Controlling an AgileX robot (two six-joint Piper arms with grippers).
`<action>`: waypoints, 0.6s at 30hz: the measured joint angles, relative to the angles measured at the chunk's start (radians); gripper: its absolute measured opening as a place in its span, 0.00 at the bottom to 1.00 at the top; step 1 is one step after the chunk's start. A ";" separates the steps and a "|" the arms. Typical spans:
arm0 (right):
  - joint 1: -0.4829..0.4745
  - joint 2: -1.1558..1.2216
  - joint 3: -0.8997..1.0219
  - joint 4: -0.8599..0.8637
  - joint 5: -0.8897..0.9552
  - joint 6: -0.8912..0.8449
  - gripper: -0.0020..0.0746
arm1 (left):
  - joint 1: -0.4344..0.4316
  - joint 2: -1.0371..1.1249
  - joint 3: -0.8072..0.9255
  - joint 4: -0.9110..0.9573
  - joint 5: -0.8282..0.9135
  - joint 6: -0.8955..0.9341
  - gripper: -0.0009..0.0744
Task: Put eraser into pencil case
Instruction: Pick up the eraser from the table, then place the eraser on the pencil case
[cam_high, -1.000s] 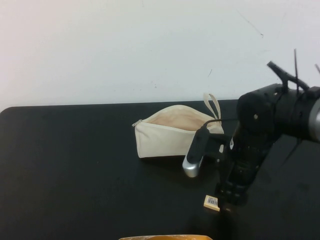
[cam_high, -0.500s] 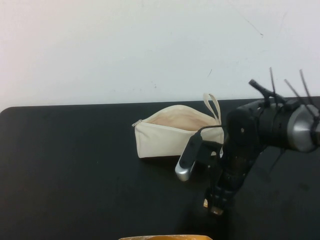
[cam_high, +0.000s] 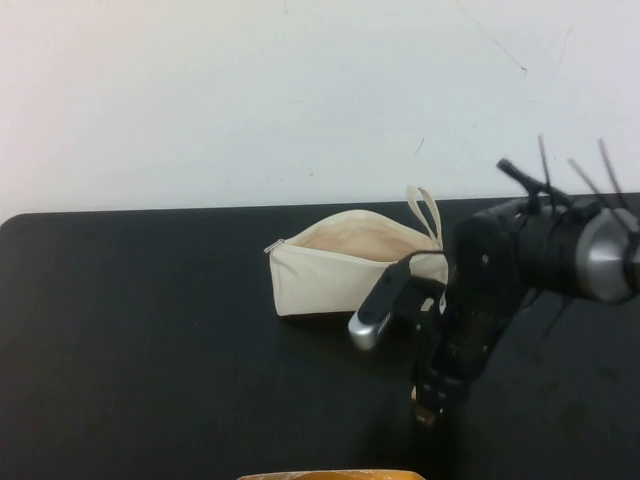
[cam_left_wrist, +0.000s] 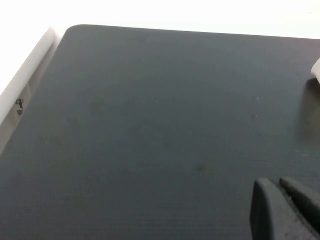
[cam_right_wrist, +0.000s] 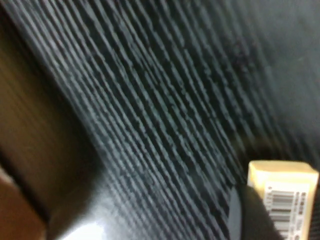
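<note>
The cream pencil case lies on the black table with its mouth open and its loop strap at the right end. A corner of it shows in the left wrist view. My right gripper is low at the table in front of the case's right end and shut on the eraser. Only a tan sliver of the eraser shows in the high view. In the right wrist view the eraser shows its barcode label, with one dark finger against its side. My left gripper is shut and empty above bare table.
An orange-tan object pokes in at the table's front edge, just left of the right gripper. The right arm's silver wrist camera hangs close to the case's front. A white wall stands behind the table.
The right arm has swung left and dropped over the eraser, which lay in plain view one second ago and is almost covered now. The pencil case has not moved.
</note>
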 joint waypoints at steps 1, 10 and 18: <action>0.000 -0.016 0.000 0.002 0.005 0.007 0.30 | 0.000 0.000 0.000 0.000 0.000 0.000 0.01; 0.000 -0.156 -0.170 0.039 0.051 0.023 0.30 | 0.000 0.000 0.000 0.000 0.000 0.000 0.01; 0.000 -0.103 -0.299 0.049 -0.252 0.047 0.30 | 0.000 0.000 0.000 0.000 0.000 0.000 0.01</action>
